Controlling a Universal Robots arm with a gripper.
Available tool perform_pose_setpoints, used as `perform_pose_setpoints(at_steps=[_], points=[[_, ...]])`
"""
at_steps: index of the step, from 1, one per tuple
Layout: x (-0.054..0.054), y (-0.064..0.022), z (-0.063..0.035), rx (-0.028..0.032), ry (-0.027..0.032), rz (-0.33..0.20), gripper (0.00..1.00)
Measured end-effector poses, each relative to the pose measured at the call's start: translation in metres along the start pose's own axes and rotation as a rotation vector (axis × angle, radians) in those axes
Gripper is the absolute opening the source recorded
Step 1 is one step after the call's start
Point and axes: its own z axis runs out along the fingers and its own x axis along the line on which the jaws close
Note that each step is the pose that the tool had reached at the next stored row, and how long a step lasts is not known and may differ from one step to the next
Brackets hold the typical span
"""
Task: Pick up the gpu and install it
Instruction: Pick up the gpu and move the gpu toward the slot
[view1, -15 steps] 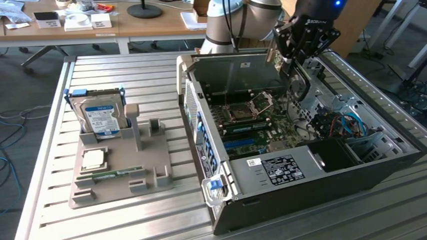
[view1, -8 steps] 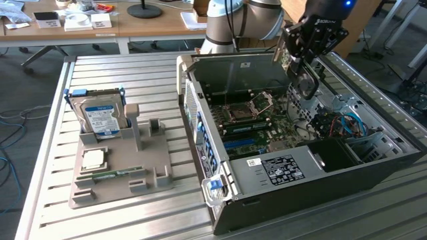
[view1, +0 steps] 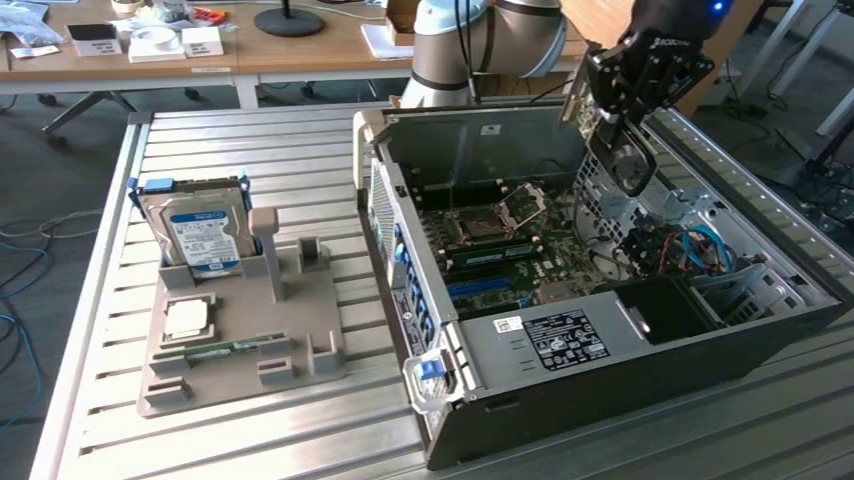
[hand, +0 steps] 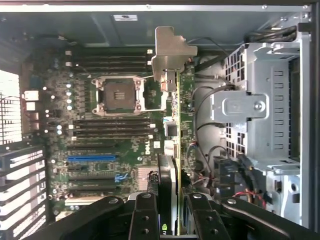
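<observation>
In the wrist view, the pincer (hand: 172, 212) is closed on the gpu (hand: 173, 150), its two black fingers (hand: 145, 217) pressing on either side of the card. The card is seen edge-on and runs away from the camera. Its silver bracket (hand: 172, 52) is at the far end. Beyond it lies the green main board (hand: 100, 150) with its blue slot (hand: 91, 158), its black slots and the square chip socket (hand: 119, 95).

In the exterior view, the open computer case (view1: 747, 340) lies on its side on the slatted metal desk (view1: 267, 430). To the exterior view's left, a grey holder (view1: 240, 385) carries a flat green memory stick (view1: 227, 350), a square chip (view1: 187, 318) and an upright hard drive (view1: 200, 235). Farther back, the pincer (view1: 617, 125) holds the gpu (view1: 625, 165) upright above the case's far side, clear of the main board (view1: 521, 250).
</observation>
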Motion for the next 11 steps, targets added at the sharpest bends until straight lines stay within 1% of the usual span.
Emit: perform_pose_setpoints(at_steps=[3, 8, 11], points=[[-0.0059, 0.0004, 0.0002, 0.0001, 0.0000, -0.001, 0.27], [-0.0062, 0.0004, 0.0002, 0.0001, 0.0000, -0.001, 0.27], [-0.0095, 0.0005, 0.0003, 0.0000, 0.0000, -0.001, 0.27]])
